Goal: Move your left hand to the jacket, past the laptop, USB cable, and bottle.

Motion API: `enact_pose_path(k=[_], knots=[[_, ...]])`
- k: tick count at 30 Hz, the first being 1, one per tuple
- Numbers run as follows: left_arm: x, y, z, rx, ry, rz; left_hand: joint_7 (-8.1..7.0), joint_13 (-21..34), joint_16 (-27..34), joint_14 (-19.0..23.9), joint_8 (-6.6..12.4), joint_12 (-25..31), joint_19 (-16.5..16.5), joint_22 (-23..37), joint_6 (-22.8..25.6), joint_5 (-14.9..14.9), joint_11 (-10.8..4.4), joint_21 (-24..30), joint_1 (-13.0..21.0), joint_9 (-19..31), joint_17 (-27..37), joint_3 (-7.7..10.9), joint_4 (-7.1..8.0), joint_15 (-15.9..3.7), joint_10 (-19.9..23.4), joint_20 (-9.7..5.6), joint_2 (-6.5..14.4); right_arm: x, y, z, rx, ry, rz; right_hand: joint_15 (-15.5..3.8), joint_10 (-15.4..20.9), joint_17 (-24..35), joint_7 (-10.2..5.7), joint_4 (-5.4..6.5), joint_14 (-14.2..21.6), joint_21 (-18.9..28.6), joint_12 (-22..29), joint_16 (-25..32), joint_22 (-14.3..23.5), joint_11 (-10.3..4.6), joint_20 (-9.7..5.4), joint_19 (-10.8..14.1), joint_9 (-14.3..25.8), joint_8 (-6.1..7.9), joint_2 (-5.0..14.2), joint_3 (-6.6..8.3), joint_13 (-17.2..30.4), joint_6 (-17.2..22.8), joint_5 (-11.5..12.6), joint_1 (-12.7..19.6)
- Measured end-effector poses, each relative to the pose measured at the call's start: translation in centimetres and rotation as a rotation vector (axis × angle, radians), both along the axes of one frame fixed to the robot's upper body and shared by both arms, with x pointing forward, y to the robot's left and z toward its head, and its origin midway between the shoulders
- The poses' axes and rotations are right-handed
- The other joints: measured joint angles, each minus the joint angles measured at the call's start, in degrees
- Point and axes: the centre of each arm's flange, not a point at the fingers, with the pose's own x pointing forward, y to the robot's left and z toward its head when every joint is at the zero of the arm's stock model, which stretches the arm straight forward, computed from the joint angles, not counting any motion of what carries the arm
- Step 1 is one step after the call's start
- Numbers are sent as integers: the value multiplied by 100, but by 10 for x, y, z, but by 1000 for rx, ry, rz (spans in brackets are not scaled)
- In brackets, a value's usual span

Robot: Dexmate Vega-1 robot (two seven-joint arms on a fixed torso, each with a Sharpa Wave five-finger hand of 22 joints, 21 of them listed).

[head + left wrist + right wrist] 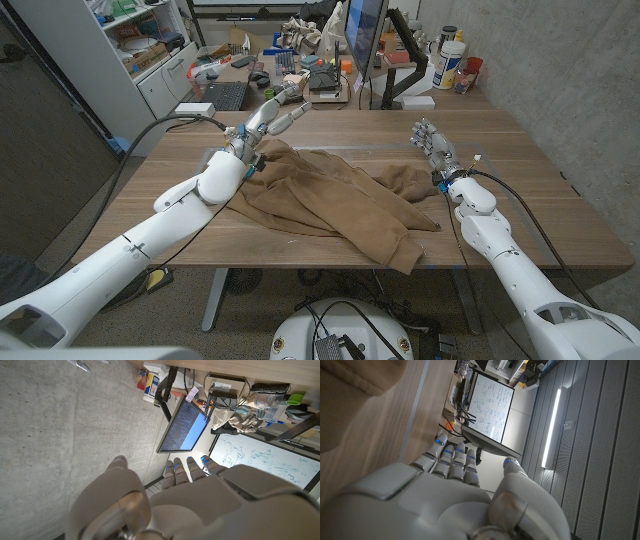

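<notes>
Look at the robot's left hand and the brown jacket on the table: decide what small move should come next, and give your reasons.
Probably lower the left robot hand and draw it back a little, onto the brown jacket. In the head view the hand is raised, fingers pointing beyond the jacket's far edge toward the desk behind, holding nothing. The jacket lies spread on the wooden table just below and nearer the camera than those fingers.

Even indoor light, sharp focus, wide-angle bending at edges.
</notes>
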Motion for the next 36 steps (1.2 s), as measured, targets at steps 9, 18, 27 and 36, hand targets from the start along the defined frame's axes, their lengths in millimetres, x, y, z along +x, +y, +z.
enact_pose_path(k=[9,18,27,36], knots=[[-3,-7,-2,56,-28,55,-13,0,0,0,0,0,0,0,49,0,0,0,0,0,0,0,0,0,0,0,0,0,0,-1,-1,3,0,0,0,0,0,0,-1,-44,0,0,0,0,0,0,0,0,0,0,0,0,0,0],[-7,-15,-1,111,-42,101,-44,-1,92,291,73,89,27,0,268,-34,-30,39,23,-1,0,-9,-9,-33,324,20,23,-2,-2,-1,-1,0,0,-1,0,0,0,0,-1,-44,0,0,0,0,0,-1,0,0,0,0,0,0,0,0],[-7,-18,0,176,-14,156,-76,-1,106,379,133,133,63,-1,503,-56,-10,61,23,-1,0,-24,-23,-29,441,-4,23,-3,-4,-3,2,2,0,-1,0,0,0,0,-1,-44,0,0,0,0,0,-1,0,0,0,0,0,0,0,0],[-5,-23,-1,212,2,177,-95,-1,106,379,133,132,63,-1,521,-77,-9,61,45,-1,-1,-23,-23,-29,440,-4,45,-5,-5,-3,6,-1,-1,-1,-1,0,0,1,-1,-88,0,0,0,0,0,-1,0,0,0,0,0,0,0,0]])
